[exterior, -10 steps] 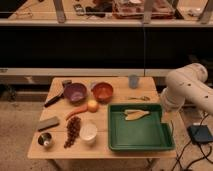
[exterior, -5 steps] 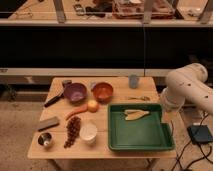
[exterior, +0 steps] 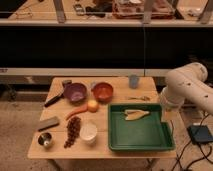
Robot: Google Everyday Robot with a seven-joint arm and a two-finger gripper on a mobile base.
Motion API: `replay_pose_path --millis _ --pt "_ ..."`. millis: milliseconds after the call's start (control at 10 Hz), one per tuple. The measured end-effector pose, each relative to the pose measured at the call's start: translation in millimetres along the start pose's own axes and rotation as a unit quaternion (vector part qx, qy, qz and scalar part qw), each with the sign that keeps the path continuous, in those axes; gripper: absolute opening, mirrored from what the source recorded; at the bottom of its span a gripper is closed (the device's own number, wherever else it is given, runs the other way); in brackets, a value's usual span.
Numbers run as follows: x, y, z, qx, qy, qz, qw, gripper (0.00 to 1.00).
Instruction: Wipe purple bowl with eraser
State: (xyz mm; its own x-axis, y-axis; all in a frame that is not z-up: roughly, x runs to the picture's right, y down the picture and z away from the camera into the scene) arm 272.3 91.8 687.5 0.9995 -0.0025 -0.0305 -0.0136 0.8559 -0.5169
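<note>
The eraser (exterior: 48, 123) lies flat near the front-left edge of the tabletop (exterior: 114, 81). Its long axis runs left to right, with the right end angled slightly back toward the purple bowl (exterior: 75, 92), well apart from it. No lettering is legible. The hand is at the end of the white arm (exterior: 187, 90) at right, its fingers apart.

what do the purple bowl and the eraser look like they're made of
Purple bowl: probably plastic. It is smooth and evenly coloured, with a thin moulded-looking rim.
Eraser: likely felt or a similar soft material. It is a flat, dark-grey block with a matte finish and no shine.
The claw is in view at the end of the white arm at the right.
</note>
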Motion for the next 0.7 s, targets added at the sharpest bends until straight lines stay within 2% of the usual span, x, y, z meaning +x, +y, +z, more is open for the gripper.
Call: replay_pose_path --millis 200,400,700 --pt "-33.2 -16.5 -4.6 0.013 -0.006 -0.023 0.9996 0.65" --pt "-85.8 -33.6 -13.9 0.029 -0.019 -0.049 0.9982 0.65" --pt "-157.8 -48.4 -26.3 0.057 -0.067 -0.074 0.9934 0.65"
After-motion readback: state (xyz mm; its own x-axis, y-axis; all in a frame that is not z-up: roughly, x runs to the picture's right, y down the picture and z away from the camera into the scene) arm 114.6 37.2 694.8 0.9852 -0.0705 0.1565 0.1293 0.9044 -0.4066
